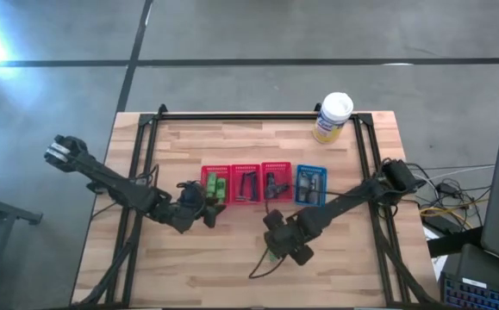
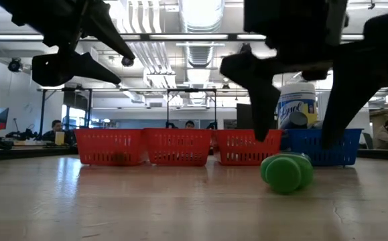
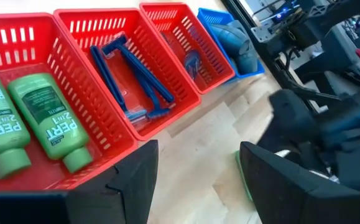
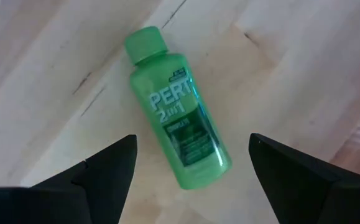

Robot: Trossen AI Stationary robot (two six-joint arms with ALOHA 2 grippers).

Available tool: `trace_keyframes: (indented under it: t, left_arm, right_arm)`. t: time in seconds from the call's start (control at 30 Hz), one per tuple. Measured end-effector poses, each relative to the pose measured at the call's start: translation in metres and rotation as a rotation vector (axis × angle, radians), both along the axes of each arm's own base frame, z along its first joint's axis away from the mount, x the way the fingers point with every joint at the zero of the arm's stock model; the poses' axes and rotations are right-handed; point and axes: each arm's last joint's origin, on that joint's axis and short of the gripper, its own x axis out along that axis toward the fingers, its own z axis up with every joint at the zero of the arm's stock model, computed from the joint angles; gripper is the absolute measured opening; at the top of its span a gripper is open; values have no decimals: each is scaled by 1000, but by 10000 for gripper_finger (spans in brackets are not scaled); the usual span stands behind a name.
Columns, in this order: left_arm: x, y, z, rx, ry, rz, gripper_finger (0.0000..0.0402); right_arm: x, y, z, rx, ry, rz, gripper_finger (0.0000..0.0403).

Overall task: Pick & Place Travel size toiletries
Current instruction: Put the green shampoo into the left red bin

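Note:
A bright green mini bottle (image 4: 176, 134) marked PERT lies on its side on the wooden table; it also shows in the low view (image 2: 286, 172) and the high view (image 1: 271, 256). My right gripper (image 4: 192, 174) is open just above it, pointing down, one finger on each side, not touching. My left gripper (image 3: 195, 186) is open and empty near the leftmost red basket (image 1: 215, 185), which holds two green bottles (image 3: 49, 121). Blue razors (image 3: 136, 81) lie in the second red basket (image 3: 105, 37).
Three red baskets and a blue basket (image 1: 310, 185) stand in a row across the table's middle. A white-and-yellow canister (image 1: 333, 117) stands at the far edge. Black frame rails (image 1: 146, 155) run along the table's sides. People sit in the room behind (image 2: 56, 127).

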Motion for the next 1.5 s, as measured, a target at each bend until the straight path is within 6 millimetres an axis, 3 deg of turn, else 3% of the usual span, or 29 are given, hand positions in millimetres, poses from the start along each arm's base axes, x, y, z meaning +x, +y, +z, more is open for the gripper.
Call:
trace_keyframes:
  t: [0.27, 0.43, 0.67, 0.83, 0.97, 1.13, 1.37, 1.5]
  left_arm:
    - [0, -1, 0, -6, -7, -3, 229]
    - [0, -5, 1, 28, 7, -89, 229]
    - [0, -22, 7, 172, 6, -409, 229]
    - [-5, -37, 10, 255, 3, -588, 229]
    - [-9, -43, 10, 394, 10, -688, 229]
    - [-6, -51, 22, 681, 9, -791, 229]
    - [21, -75, 31, 1064, 123, -970, 229]
    - [41, -85, 24, 1188, 256, -881, 229]
  right_arm:
    - [8, -5, -31, 22, 100, 49, 319]
    - [7, -5, -34, 62, 140, -28, 285]
    - [6, -7, -20, 132, 135, -132, 179]
    - [8, -11, -19, 305, 234, -258, 116]
    - [10, -17, -9, 437, 268, -318, 111]
    - [20, -40, 16, 576, 192, -425, 115]
    - [32, -75, 39, 699, 120, -599, 112]
    - [39, -82, 50, 769, 100, -624, 113]
